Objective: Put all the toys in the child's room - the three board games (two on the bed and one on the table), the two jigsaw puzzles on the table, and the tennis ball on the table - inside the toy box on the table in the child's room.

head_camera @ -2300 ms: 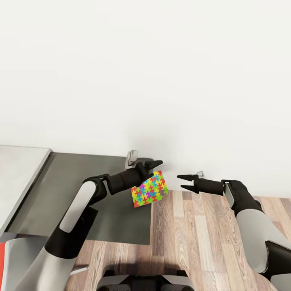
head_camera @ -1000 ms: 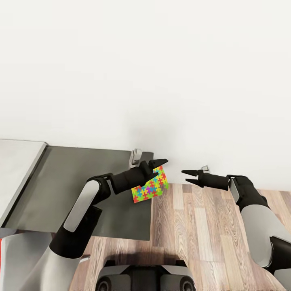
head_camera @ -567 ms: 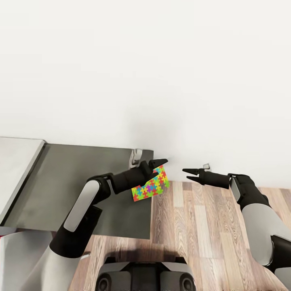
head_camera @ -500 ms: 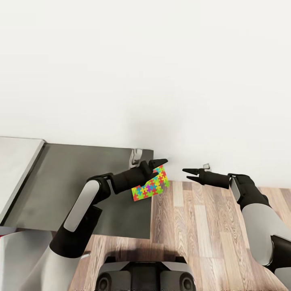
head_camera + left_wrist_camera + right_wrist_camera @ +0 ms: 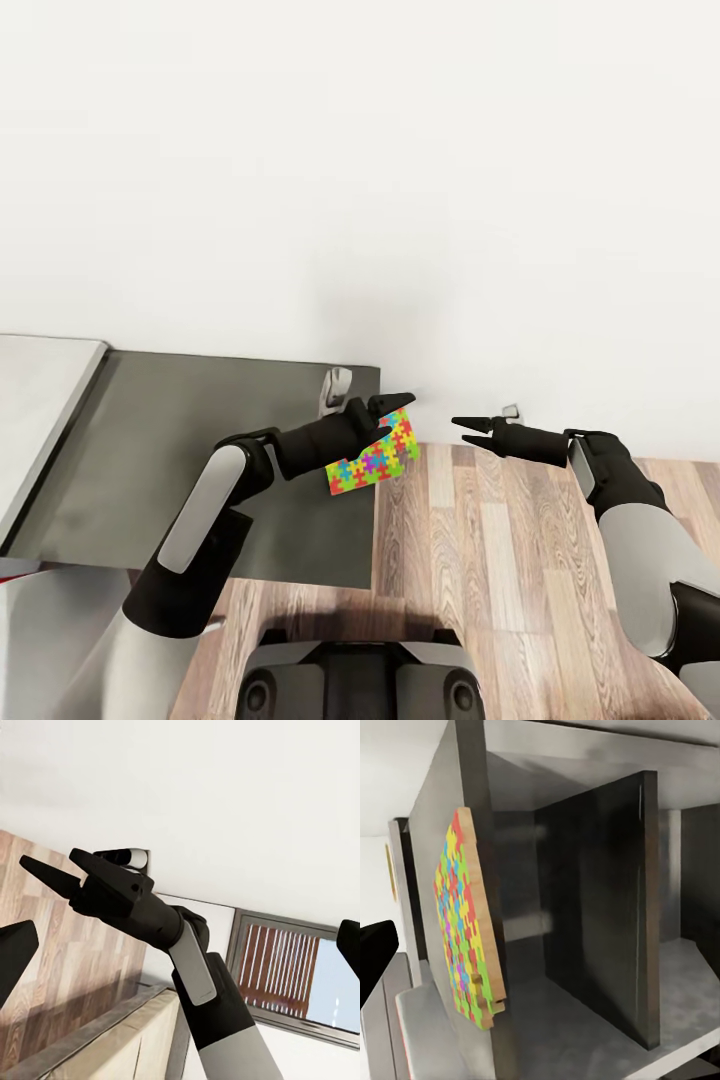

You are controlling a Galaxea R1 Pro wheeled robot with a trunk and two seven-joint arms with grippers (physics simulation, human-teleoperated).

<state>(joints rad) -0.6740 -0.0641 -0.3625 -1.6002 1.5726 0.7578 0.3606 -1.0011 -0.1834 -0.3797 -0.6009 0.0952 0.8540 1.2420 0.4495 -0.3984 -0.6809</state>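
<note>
A jigsaw puzzle (image 5: pixel 372 455), a flat slab of bright interlocking pieces, lies jutting over the right edge of the table's dark grey wing (image 5: pixel 190 450). My left gripper (image 5: pixel 385 417) is open and empty above it. In the right wrist view the jigsaw puzzle (image 5: pixel 465 922) is seen edge-on, on the table's dark top. My right gripper (image 5: pixel 462 430) is open over the wood floor, a short way right of the slab, with its fingers pointing at it. The left wrist view looks at that right gripper (image 5: pixel 64 866), whose fingers are spread with nothing between them.
The table's light grey top (image 5: pixel 40 390) lies at the far left. A white wall runs behind everything. A small grey fitting (image 5: pixel 335 385) sits at the table's back corner, and another (image 5: pixel 510 410) is at the wall's foot. Wood-plank floor (image 5: pixel 500 560) spreads to the right, and my base (image 5: pixel 350 685) is below.
The whole picture has shifted a little, so the table sits slightly higher and further left. The puzzle stays on the table, and both grippers stay open.
</note>
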